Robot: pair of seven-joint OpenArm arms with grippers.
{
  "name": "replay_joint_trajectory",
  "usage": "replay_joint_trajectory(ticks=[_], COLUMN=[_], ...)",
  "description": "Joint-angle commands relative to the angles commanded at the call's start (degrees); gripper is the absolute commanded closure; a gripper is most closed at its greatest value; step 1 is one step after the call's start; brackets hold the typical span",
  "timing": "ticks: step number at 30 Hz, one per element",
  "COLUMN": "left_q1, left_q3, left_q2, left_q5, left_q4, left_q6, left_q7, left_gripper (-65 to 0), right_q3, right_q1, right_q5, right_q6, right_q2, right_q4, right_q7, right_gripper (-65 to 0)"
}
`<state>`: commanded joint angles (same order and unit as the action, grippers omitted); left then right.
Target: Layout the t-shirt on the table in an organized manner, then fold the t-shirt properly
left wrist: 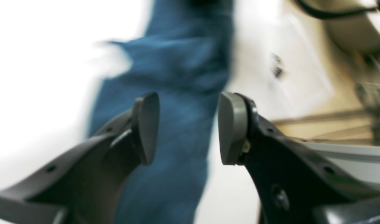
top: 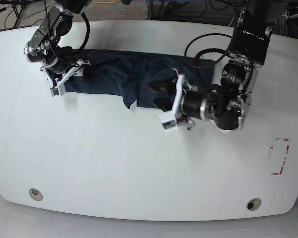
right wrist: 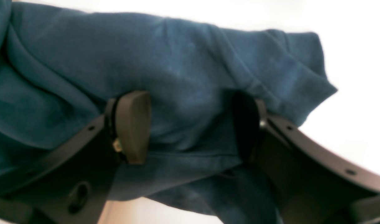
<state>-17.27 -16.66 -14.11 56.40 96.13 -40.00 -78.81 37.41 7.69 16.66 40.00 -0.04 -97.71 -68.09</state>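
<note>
The t-shirt (top: 134,79) lies bunched along the far side of the counter (top: 114,163), its long axis running left to right between your 2 arms. Your right pincer (right wrist: 190,124) sits spread at one end, cloth between its pads but ungripped. Your left pincer (top: 170,101) is gaping, empty, turned sideways high over the other end.

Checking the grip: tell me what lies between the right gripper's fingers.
In the right wrist view, t-shirt fabric fills the gap of the open right gripper.
</note>
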Motion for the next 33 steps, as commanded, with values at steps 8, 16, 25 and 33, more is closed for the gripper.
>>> replay_joint_trajectory(ticks=[8,16,25,33], left_q1=[7.21,12.66,16.44,14.07], left_q3=[11.52,13.8,13.45,13.36], left_q2=[-1.32,-1.23,-1.23,-1.23], left_q5=[-11.43,-19.16,-26.2,-27.87], left_q4=[0.0,0.0,-0.7,-12.48], left_q6=[0.0,0.0,0.0,0.0], left_q7=[0.35,1.32,7.74,10.81], left_gripper=[-12.4,-4.6,-4.6,-4.9], right_q3=[0.0,0.0,0.0,0.53], right_q1=[0.0,-0.53,-0.88,-3.78], right_q5=[-0.09,0.09,0.26,2.55], right_q6=[0.0,0.0,0.0,0.0], right_q2=[0.0,0.0,0.0,-2.37], right_q4=[0.0,0.0,-1.32,-8.7], right_q7=[0.0,0.0,0.0,-3.96], right_gripper=[-40.0,-40.0,-40.0,-40.9])
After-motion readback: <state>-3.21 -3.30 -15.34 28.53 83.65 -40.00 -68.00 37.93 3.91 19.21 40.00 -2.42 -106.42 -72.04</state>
